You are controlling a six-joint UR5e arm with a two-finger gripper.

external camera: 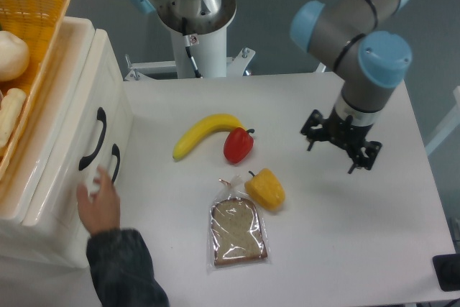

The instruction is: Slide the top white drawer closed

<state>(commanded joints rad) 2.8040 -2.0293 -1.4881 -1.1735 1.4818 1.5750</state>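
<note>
The top white drawer (72, 116) is in the white cabinet at the left edge, its front panel carrying a curved black handle (93, 139). Beside it is a second white drawer front (118, 106) with its own black handle (115, 162). I cannot tell how far the top drawer stands out. My gripper (341, 146) hangs over the right part of the table, far from the drawers, pointing down. It holds nothing, and its fingers are spread wide open.
A person's hand (99, 203) in a dark sleeve rests against the drawer fronts. A woven orange-yellow basket (32, 16) sits on the cabinet. On the table (374, 249) lie a banana (201, 133), red pepper (238, 145), yellow pepper (265, 188) and bagged bread (238, 231).
</note>
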